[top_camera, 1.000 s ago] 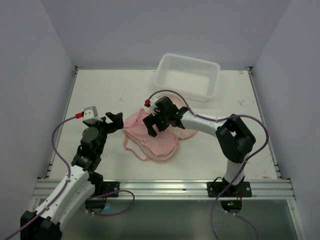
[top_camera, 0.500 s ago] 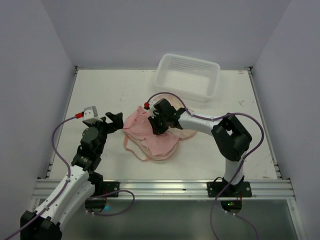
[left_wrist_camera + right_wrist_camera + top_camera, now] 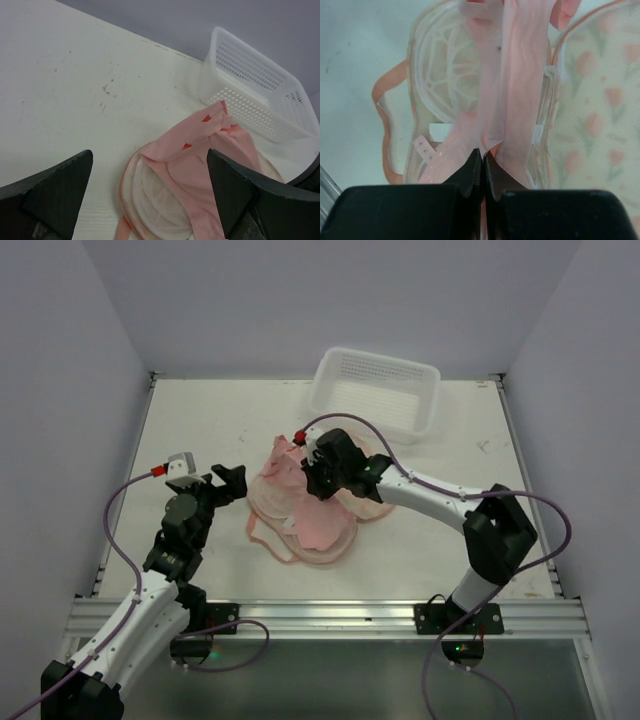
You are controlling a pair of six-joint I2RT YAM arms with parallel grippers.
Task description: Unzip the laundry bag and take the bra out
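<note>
R gripper [image 3: 483,156] is clamped tight, jaws fully together, pinching a fold of plain pink cloth. I read that as the bra [image 3: 515,95] off my R wrist cam. The fold runs up and away from the pinch as a ridge over the laundry bag [image 3: 600,100].

Bag sits mid-surface [image 3: 200,420], lying open w/ both lobes splayed. One lobe shows pale mesh lining over a white ribbed frame. The other shows faint peach prints thru the lining. Peach edging runs round both. A thin strap end [image 3: 422,145] w/ small holes lies on the mesh lobe, just beside the pinch.

Top cam: bra is draped across the ctr of the bag, part raised at the far side next to the R gripper, the rest lying on the near lobe.

L gripper [image 3: 150,151] hangs wide open w/ nothing in it, near the bag's left edge but apart from it, pointing at it. On L wrist cam a couple of red-orange wedges show on the raised pink fold; can't tell which cloth they belong to.

White lattice basket [image 3: 365,420] stands at the far side of the surface, near the bag.
</note>
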